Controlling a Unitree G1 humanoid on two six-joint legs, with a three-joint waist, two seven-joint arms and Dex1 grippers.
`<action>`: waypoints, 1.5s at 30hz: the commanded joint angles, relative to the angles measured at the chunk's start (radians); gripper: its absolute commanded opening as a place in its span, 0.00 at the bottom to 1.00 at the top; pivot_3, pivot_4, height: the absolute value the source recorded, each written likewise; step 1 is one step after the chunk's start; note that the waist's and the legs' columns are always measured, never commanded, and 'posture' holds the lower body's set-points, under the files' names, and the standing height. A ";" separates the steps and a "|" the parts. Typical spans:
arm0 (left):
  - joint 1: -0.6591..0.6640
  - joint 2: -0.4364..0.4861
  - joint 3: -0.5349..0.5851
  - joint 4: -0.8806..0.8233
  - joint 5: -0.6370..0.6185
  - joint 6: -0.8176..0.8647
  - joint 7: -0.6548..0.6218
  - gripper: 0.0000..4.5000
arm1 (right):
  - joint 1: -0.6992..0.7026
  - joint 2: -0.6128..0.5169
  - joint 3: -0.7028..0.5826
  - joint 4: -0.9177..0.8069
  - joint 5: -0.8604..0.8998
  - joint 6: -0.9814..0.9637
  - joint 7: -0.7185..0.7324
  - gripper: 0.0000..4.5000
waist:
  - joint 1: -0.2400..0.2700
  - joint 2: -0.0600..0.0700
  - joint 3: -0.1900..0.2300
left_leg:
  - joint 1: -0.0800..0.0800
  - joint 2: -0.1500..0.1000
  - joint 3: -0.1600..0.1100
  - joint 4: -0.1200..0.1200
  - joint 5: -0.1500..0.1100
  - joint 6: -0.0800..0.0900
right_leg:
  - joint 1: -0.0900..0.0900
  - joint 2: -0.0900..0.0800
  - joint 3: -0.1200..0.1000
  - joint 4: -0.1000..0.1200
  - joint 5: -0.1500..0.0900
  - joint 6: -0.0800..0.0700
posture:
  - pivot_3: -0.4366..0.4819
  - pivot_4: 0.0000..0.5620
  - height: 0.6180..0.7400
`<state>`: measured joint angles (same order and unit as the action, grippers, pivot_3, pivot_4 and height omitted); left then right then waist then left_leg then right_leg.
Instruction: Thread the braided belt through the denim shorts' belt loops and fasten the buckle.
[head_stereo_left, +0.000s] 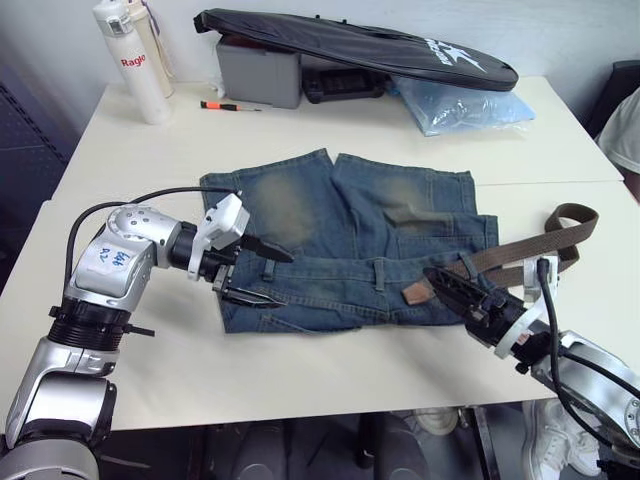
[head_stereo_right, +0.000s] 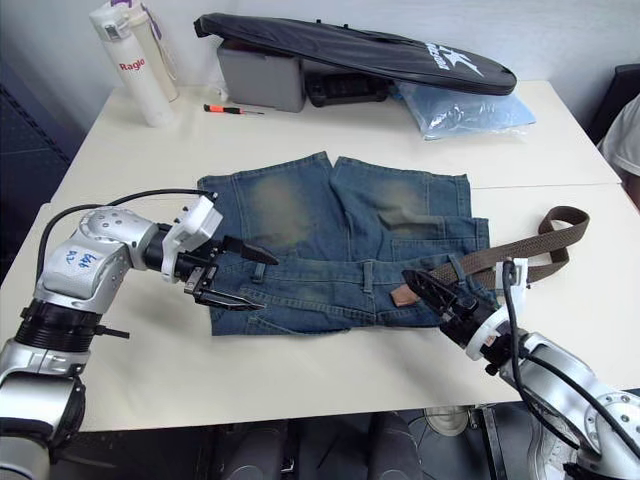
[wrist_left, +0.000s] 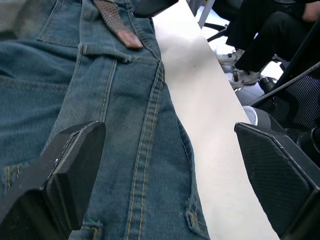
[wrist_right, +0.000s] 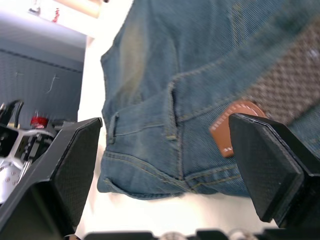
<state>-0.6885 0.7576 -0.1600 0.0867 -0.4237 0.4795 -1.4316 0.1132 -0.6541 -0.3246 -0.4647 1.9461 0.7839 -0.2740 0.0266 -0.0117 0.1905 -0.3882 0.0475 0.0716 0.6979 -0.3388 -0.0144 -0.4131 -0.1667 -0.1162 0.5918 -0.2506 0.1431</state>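
Note:
The denim shorts lie flat on the white table with the waistband toward me. The braided belt runs in from the right, folded back on itself, and its tan tip rests on the waistband. My left gripper is open at the waistband's left end, one finger over the denim, the other at its edge. My right gripper is open just above the belt tip. A belt loop sits mid-waistband, another is close by. The buckle is hidden.
At the table's back stand a white bottle, a grey box under a long black bag, a blue plastic bag and an orange pen. A person sits at the right edge.

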 joint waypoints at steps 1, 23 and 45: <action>0.001 0.017 0.035 -0.040 -0.007 -0.002 0.006 1.00 | -0.010 0.009 -0.016 0.008 0.026 -0.023 -0.022 0.97 | -0.001 0.000 0.000 | 0.000 0.000 0.000 0.000 0.000 0.000 | 0.000 0.000 0.000 0.000 0.000 0.000 | 0.48 0.27 1.00; 0.053 0.026 0.063 -0.106 -0.020 0.028 0.051 1.00 | -0.117 0.056 0.024 0.190 -0.064 -0.062 -0.128 0.97 | -0.003 0.000 0.000 | 0.000 0.000 0.000 0.000 0.000 0.000 | 0.000 0.000 0.000 0.000 0.000 0.000 | 0.48 0.27 1.00; 0.074 0.038 0.070 -0.136 -0.020 0.030 0.068 1.00 | -0.165 0.203 0.007 0.188 -0.064 -0.115 -0.061 0.97 | -0.005 0.001 0.000 | 0.000 0.000 0.000 -0.001 0.000 0.000 | -0.001 0.000 0.001 0.000 0.000 0.000 | 0.48 0.27 1.00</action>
<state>-0.6179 0.7843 -0.1171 -0.0157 -0.4288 0.5143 -1.3660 -0.0463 -0.4543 -0.2838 -0.2672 1.8914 0.6948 -0.3553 0.0218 -0.0111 0.1907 -0.3882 0.0477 0.0720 0.6971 -0.3390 -0.0140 -0.4139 -0.1666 -0.1155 0.5917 -0.2506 0.1431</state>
